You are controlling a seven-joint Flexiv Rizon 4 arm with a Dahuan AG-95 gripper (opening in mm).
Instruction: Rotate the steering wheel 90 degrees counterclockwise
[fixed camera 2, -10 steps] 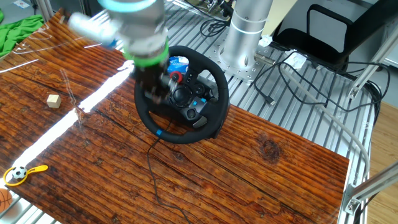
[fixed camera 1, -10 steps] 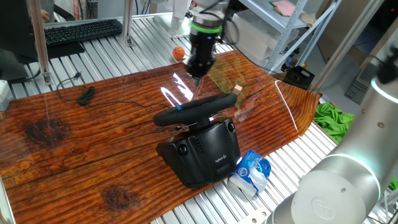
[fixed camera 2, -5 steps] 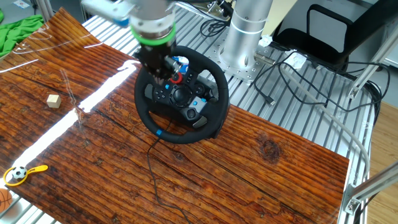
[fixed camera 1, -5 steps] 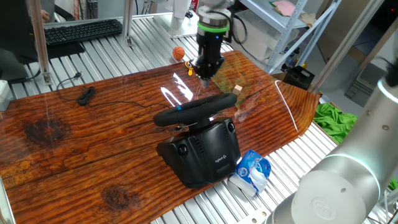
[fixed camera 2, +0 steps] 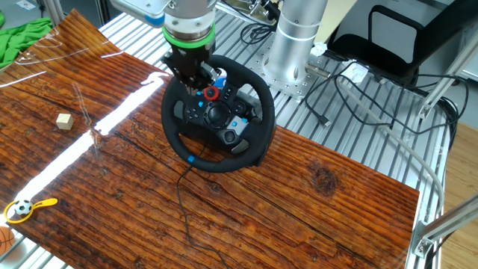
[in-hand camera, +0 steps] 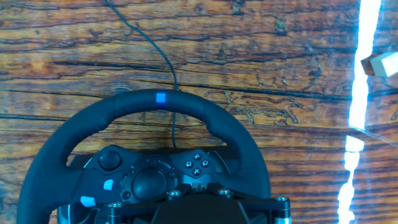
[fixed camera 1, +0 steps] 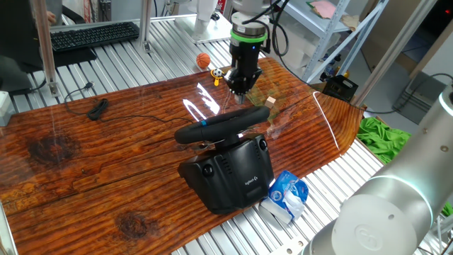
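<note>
Wood table point(fixed camera 1: 85, 159) | arm vertical, claw point(fixed camera 1: 239, 91) pointing down above steering wheel point(fixed camera 1: 223, 125) | claw opening unclear

Glossy wood-grain tabletop point(fixed camera 1: 85, 152) on a slatted metal bench point(fixed camera 1: 120, 60); grey shelving point(fixed camera 1: 333, 35) stands behind.

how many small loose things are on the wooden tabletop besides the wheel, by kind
wooden block: 1
soccer ball toy: 1
total: 2
</note>
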